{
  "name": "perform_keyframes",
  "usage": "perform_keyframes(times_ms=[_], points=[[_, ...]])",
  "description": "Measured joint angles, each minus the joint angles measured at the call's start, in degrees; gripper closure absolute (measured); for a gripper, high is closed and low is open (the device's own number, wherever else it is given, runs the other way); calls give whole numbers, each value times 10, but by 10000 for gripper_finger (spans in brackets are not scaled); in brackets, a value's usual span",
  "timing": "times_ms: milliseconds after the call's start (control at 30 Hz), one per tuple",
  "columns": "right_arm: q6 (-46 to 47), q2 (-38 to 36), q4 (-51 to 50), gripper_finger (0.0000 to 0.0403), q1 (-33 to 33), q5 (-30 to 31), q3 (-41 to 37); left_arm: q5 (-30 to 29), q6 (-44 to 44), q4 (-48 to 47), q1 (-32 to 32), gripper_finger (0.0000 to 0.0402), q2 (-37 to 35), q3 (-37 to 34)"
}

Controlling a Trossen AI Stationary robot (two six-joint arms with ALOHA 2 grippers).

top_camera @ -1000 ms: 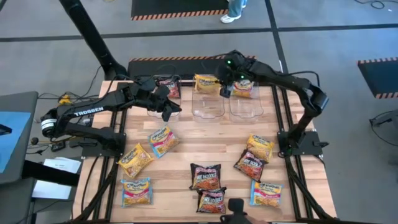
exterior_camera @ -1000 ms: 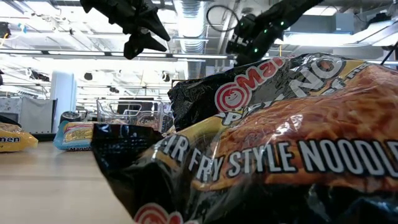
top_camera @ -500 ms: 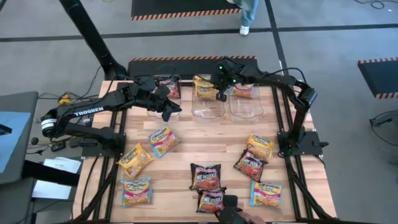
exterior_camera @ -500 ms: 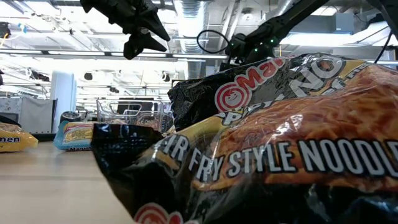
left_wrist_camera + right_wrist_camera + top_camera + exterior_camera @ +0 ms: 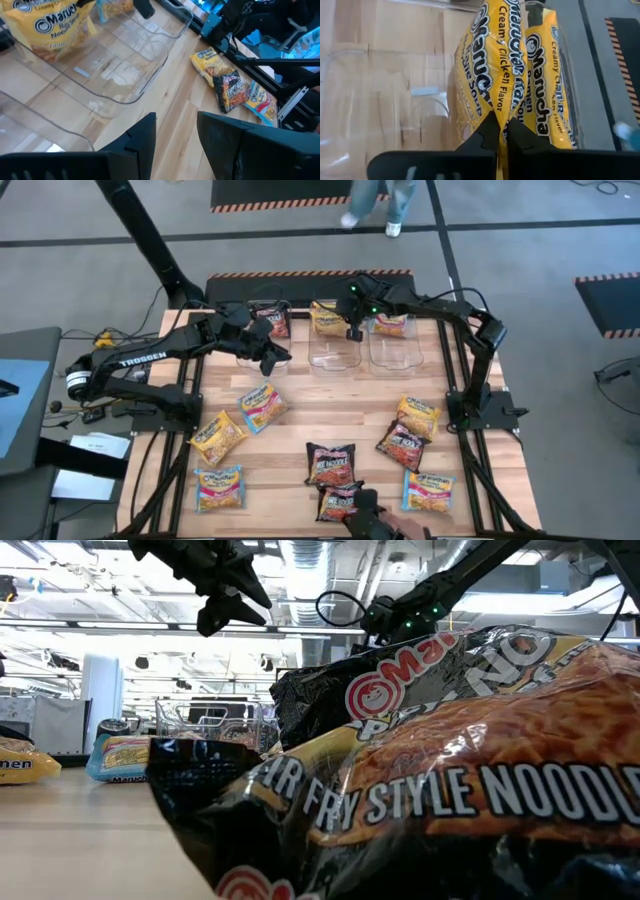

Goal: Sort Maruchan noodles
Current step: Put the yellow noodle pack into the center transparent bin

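**Two yellow packets tubbed, eight more loose on the counter**

High view: three clear plastic tubs (image 5: 335, 352) stand in a row at the far side of the wooden counter (image 5: 330, 395). The left tub holds a dark red-black crinkly ramen packet (image 5: 272, 318). The middle tub holds a yellow crinkly "Creamy Chicken" ramen packet (image 5: 328, 315), and the right tub a blue-yellow packet (image 5: 391, 324). The right jaws sit at the middle tub's yellow packet. The left jaws hang above the left tub's near edge. Eight square packets lie loose nearer the front, among them a blue-yellow one with pink (image 5: 262, 406) and a dark one (image 5: 330, 463).

Low view: a dark "stir fry style" noodle packet (image 5: 450, 770) fills the foreground; both arms show high above it.

Left wrist view: the left jaws stand apart with nothing between them, over a tub's rim (image 5: 150, 80).

Right wrist view: the right jaws are pinched almost together on the bottom edge of the yellow packet (image 5: 492, 65), which stands upright against its twin (image 5: 550, 80).

Against a second ago, the right arm has lowered at the middle tub. The left arm has not moved.
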Motion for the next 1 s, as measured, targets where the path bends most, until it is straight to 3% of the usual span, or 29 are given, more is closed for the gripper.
perform_keyframes(times_ms=[367,1000], points=[[-5,16,-6,381,3,13,2,34,-4,0,0,272,0,0],[15,17,0,290,19,62,0,20,-4,2,0,272,0,0]])
